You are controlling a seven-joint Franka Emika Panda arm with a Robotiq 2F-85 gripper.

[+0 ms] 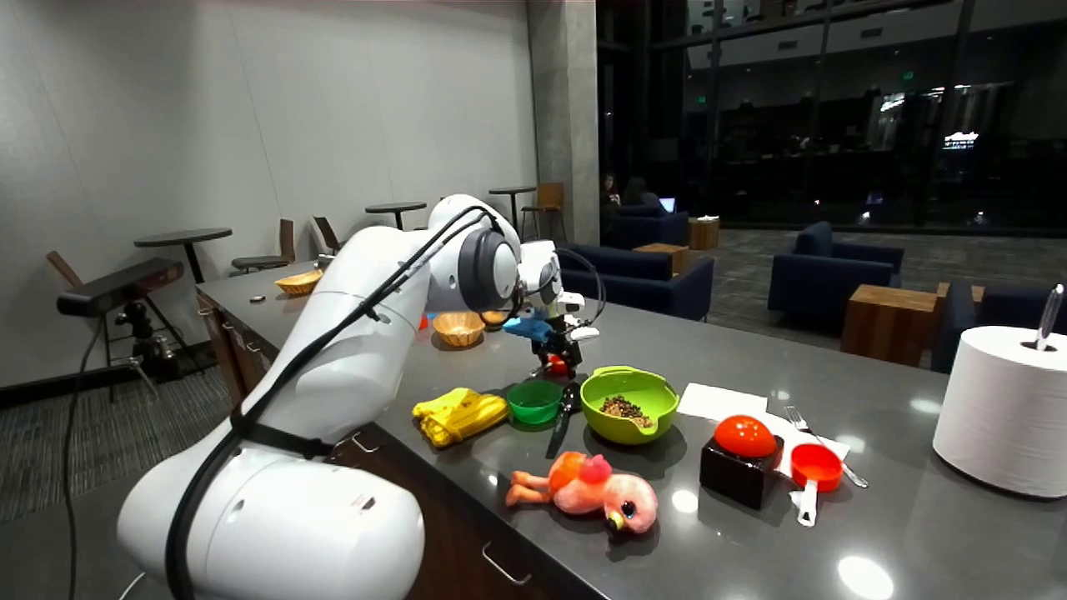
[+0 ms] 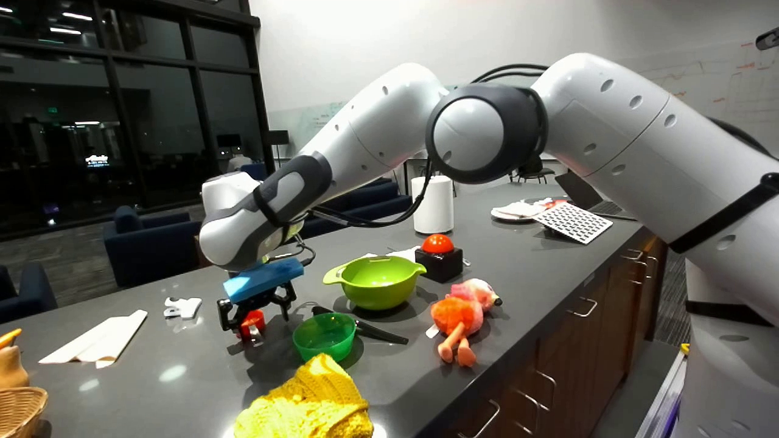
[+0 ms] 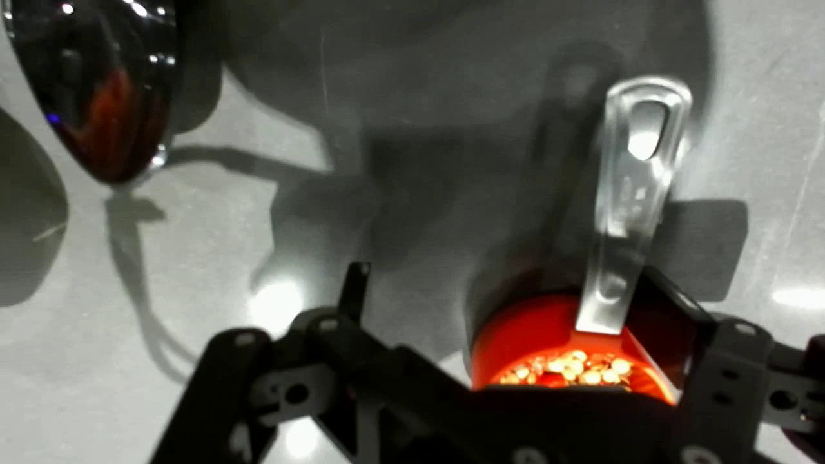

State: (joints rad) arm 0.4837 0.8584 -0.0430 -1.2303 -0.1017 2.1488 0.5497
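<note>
Presumably pre-grasp: gripper [image 3: 508, 280] spread wide, nothing held, one red measuring cup [image 3: 525, 328] on the counter [image 2: 201, 395] between its jaws, close to one side. Next move likely calls for centring, then closing. Outward: one translucent green bowl [image 2: 325, 337], one lime bowl [image 2: 377, 289], one yellow cloth [image 2: 304, 407], one plush flamingo [image 2: 456, 316], one further red cup [image 1: 818, 464].
</note>
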